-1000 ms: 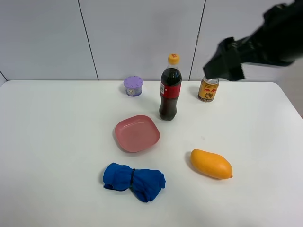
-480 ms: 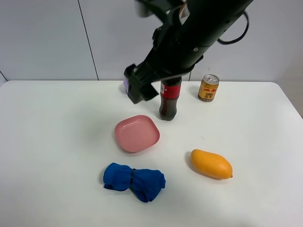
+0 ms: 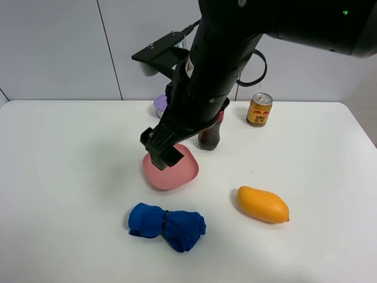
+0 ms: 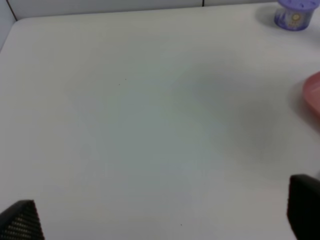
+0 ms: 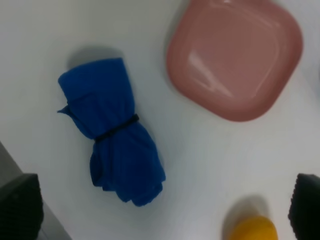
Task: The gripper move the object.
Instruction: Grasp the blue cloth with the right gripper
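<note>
Blue cloth roll cinched by a dark band (image 3: 166,227), my guess at the unnamed object, lies untouched on the white table (image 3: 70,177), near the pink square plate (image 3: 181,172) but apart from it. My right pincer (image 3: 162,153) hangs above the plate's rim, fingers spread wide, holding nothing. The left pincer (image 4: 160,220) is spread too, over bare table. I judge this the approach step. Next I would shift over the roll, straddle its banded middle, then descend.

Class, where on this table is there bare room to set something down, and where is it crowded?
Free: the whole left side, beyond the pink plate and blue cloth; the right edge between can and mango. Crowded: back middle, around jar, bottle and right gripper.
</note>
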`<state>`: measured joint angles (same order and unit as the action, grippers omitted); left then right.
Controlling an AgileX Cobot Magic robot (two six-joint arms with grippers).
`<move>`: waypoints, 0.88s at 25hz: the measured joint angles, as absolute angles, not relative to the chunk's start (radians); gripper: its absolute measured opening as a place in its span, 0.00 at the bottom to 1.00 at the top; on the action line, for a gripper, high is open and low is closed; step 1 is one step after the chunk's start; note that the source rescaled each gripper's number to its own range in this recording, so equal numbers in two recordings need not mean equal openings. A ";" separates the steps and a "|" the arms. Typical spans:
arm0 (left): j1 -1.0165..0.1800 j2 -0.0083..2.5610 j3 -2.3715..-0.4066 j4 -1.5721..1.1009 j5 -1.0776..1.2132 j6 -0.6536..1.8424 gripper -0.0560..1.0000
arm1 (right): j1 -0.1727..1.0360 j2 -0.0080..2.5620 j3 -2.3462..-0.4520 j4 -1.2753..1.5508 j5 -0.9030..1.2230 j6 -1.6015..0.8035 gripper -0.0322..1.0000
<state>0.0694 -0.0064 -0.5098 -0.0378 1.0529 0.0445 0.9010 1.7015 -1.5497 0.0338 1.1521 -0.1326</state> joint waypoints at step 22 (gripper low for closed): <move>0.069 -0.006 -0.510 -0.038 1.053 0.044 1.00 | 1.034 1.909 -1.550 0.067 1.137 -0.374 1.00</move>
